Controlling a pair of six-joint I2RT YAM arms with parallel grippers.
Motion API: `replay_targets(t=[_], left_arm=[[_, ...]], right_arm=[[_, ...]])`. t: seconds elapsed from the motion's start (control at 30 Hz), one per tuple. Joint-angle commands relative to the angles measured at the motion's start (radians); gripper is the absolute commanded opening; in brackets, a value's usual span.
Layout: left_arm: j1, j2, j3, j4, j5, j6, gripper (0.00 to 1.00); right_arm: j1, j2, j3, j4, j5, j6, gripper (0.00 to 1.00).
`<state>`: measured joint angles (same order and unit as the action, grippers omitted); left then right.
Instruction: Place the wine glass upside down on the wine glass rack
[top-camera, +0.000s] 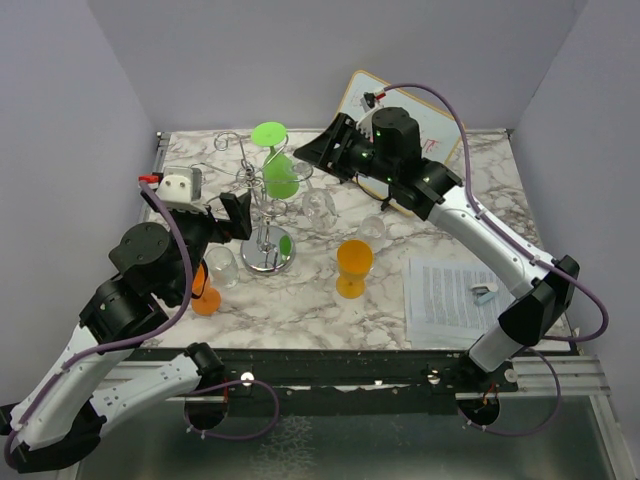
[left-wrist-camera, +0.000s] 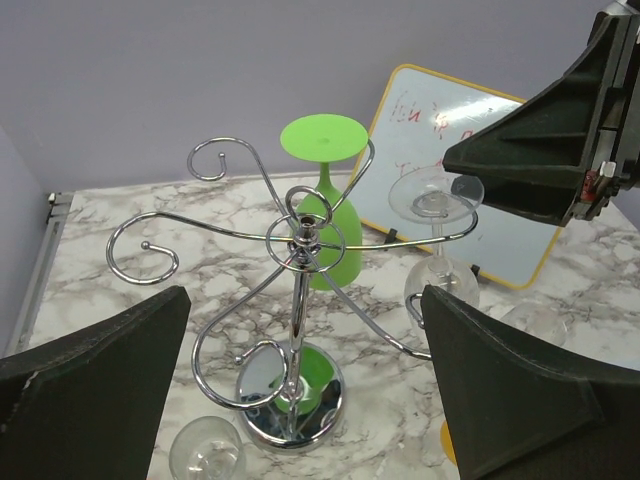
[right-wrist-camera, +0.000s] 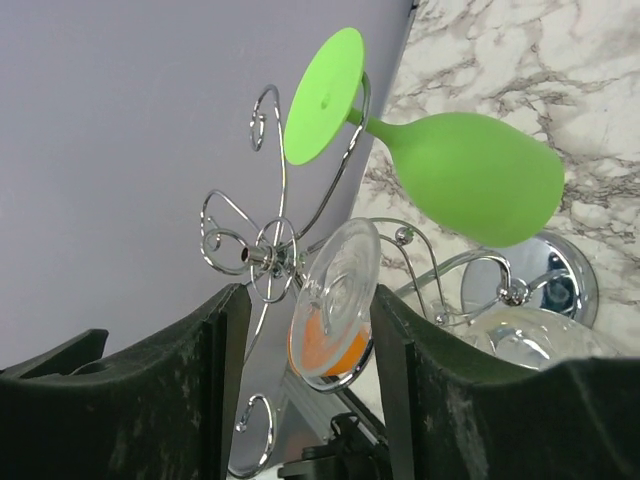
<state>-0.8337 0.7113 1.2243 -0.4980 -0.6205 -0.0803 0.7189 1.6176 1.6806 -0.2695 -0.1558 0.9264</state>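
The wine glass rack (top-camera: 266, 250) stands mid-table, a silver wire stand on a chrome base (left-wrist-camera: 296, 398). A green glass (top-camera: 280, 172) hangs upside down on a far arm. On the right arm hangs a clear wine glass (top-camera: 318, 206), upside down too, with its foot (right-wrist-camera: 335, 300) resting over the wire. My right gripper (right-wrist-camera: 310, 295) is open around that foot: there is a gap on one side, and the other finger sits close to the rim. My left gripper (left-wrist-camera: 305, 292) is wide open and holds nothing, just in front of the rack's post.
An orange glass (top-camera: 354, 265) stands right of the rack and another (top-camera: 205, 297) sits under my left arm. Clear glasses stand at the rack's left (top-camera: 222, 265) and right (top-camera: 372, 228). A whiteboard (top-camera: 440, 125) leans at the back right. Printed paper (top-camera: 445, 297) lies front right.
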Motion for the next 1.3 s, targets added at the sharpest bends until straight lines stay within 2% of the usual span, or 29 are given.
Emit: replay_targets(t=[0.0, 0.23, 0.33, 0.47, 0.73, 0.87, 1.0, 1.13, 1.27], left_arm=[[-0.005, 0.003, 0.023, -0.011, -0.009, 0.015, 0.99], [-0.004, 0.002, 0.029, -0.011, -0.001, 0.011, 0.99], [-0.004, 0.003, 0.029, -0.011, 0.015, 0.007, 0.99], [-0.004, 0.003, 0.030, -0.013, 0.032, 0.001, 0.99], [-0.004, 0.001, 0.033, -0.010, 0.095, -0.023, 0.99], [-0.004, 0.002, 0.027, 0.001, 0.186, -0.038, 0.99], [-0.005, 0.011, 0.012, 0.044, 0.251, -0.065, 0.99], [-0.004, 0.024, -0.007, 0.102, 0.349, -0.091, 0.99], [-0.004, 0.048, -0.026, 0.156, 0.441, -0.121, 0.99]], right_arm=[[-0.001, -0.025, 0.020, -0.009, 0.020, -0.043, 0.58], [-0.004, -0.044, 0.035, -0.046, 0.044, -0.082, 0.63], [-0.005, -0.067, 0.018, -0.041, 0.049, -0.106, 0.68], [-0.006, -0.124, -0.022, -0.004, 0.066, -0.137, 0.74], [-0.008, -0.281, -0.098, -0.033, 0.119, -0.298, 0.77], [-0.008, -0.382, -0.179, -0.162, 0.177, -0.441, 0.77], [-0.009, -0.459, -0.257, -0.371, 0.232, -0.560, 0.77], [-0.008, -0.469, -0.311, -0.550, 0.174, -0.633, 0.77], [-0.006, -0.470, -0.401, -0.600, 0.098, -0.646, 0.76]])
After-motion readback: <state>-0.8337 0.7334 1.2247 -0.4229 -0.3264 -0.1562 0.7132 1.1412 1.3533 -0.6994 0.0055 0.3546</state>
